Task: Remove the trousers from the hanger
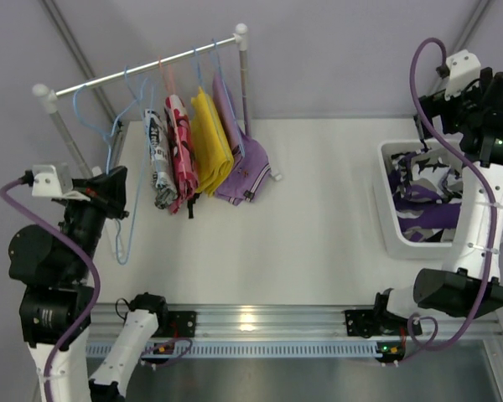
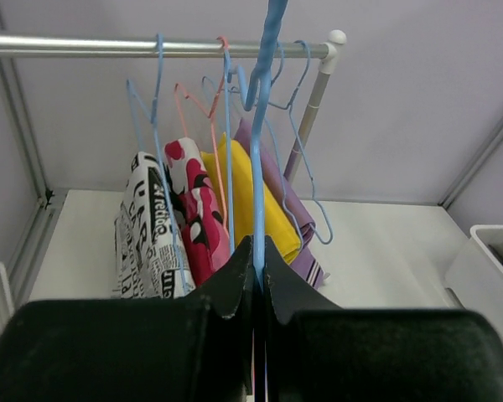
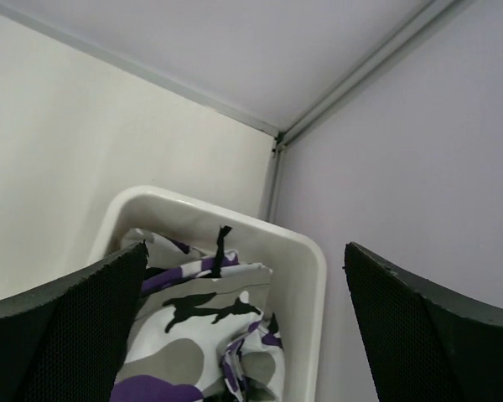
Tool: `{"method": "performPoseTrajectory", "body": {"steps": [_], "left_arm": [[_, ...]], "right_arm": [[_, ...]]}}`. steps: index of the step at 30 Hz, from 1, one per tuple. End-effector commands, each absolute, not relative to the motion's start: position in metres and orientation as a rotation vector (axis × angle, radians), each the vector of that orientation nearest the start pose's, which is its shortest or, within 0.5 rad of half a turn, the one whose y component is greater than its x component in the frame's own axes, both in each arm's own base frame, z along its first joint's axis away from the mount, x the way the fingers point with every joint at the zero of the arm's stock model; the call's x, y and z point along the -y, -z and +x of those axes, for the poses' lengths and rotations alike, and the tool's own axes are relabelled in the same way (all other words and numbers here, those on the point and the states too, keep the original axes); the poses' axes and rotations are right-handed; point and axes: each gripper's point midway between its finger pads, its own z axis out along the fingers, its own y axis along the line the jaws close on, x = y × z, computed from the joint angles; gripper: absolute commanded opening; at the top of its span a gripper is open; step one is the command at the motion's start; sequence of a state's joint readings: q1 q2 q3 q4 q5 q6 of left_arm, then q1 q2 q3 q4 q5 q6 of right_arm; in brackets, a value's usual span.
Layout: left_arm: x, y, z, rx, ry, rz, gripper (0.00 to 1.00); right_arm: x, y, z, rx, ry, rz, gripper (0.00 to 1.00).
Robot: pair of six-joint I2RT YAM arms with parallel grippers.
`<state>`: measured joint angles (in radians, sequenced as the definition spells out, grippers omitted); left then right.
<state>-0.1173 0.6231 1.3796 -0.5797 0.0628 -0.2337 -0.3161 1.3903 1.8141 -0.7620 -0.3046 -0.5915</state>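
Light-blue wire: the hanger [image 2: 258, 151] is sitting pinched between the closed jaws of the L gripper [image 2: 258, 251], its frame running straight up from them & out of shot. Beyond those jaws, four garments [image 2: 193, 218] are hanging on a metal rail [image 2: 84, 46]. The camo trousers [image 3: 193, 306] are lying crumpled in a white bin [image 3: 308, 276] directly under the R gripper [image 3: 245, 251], whose jaws are standing wide apart above the cloth.
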Motion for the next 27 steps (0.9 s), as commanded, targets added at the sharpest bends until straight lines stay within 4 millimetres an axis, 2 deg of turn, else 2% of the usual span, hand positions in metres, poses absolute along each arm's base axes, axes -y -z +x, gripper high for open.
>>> {"method": "performPoseTrajectory", "body": {"steps": [1, 5, 6, 7, 11, 12, 14, 15, 16, 17, 21, 25, 26, 27], "left_arm": [[0.031, -0.460, 0.184, -1.462, 0.303, -0.110, 0.00], [-0.001, -0.437, 0.183, -1.510, 0.150, -0.245, 0.00], [-0.021, -0.431, 0.185, -1.515, 0.069, -0.349, 0.00], [-0.026, -0.421, 0.186, -1.547, 0.041, -0.385, 0.00], [-0.024, -0.403, 0.205, -1.633, 0.031, -0.372, 0.00], [-0.023, -0.397, 0.217, -1.677, 0.019, -0.357, 0.00], [-0.021, -0.406, 0.229, -1.688, 0.012, -0.333, 0.00], [-0.021, -0.401, 0.246, -1.733, -0.005, -0.315, 0.00], [-0.020, -0.415, 0.250, -1.718, 0.001, -0.302, 0.00], [-0.019, -0.411, 0.267, -1.755, -0.010, -0.289, 0.00], [-0.016, -0.435, 0.299, -1.715, -0.006, -0.248, 0.00], [-0.018, -0.438, 0.334, -1.757, -0.030, -0.258, 0.00], [-0.020, -0.430, 0.349, -1.790, -0.044, -0.276, 0.00], [-0.020, -0.438, 0.352, -1.776, -0.040, -0.281, 0.00]], "right_arm": [[0.069, -0.413, 0.378, -1.859, 0.242, -0.476, 0.99], [0.048, -0.413, 0.383, -1.849, 0.215, -0.504, 1.00], [0.044, -0.414, 0.385, -1.845, 0.213, -0.511, 1.00], [0.041, -0.417, 0.386, -1.838, 0.207, -0.510, 1.00], [0.025, -0.419, 0.387, -1.833, 0.173, -0.521, 0.99], [0.023, -0.417, 0.387, -1.834, 0.167, -0.525, 0.99], [0.018, -0.413, 0.388, -1.843, 0.153, -0.535, 1.00], [0.016, -0.412, 0.387, -1.844, 0.146, -0.536, 0.99], [0.015, -0.409, 0.387, -1.851, 0.140, -0.537, 0.99], [0.013, -0.407, 0.387, -1.853, 0.129, -0.542, 0.99], [0.008, -0.401, 0.384, -1.859, 0.100, -0.548, 0.99], [0.004, -0.392, 0.380, -1.866, 0.077, -0.556, 0.99], [0.004, -0.394, 0.379, -1.854, 0.077, -0.556, 1.00], [0.003, -0.393, 0.378, -1.853, 0.075, -0.557, 0.99]]}}
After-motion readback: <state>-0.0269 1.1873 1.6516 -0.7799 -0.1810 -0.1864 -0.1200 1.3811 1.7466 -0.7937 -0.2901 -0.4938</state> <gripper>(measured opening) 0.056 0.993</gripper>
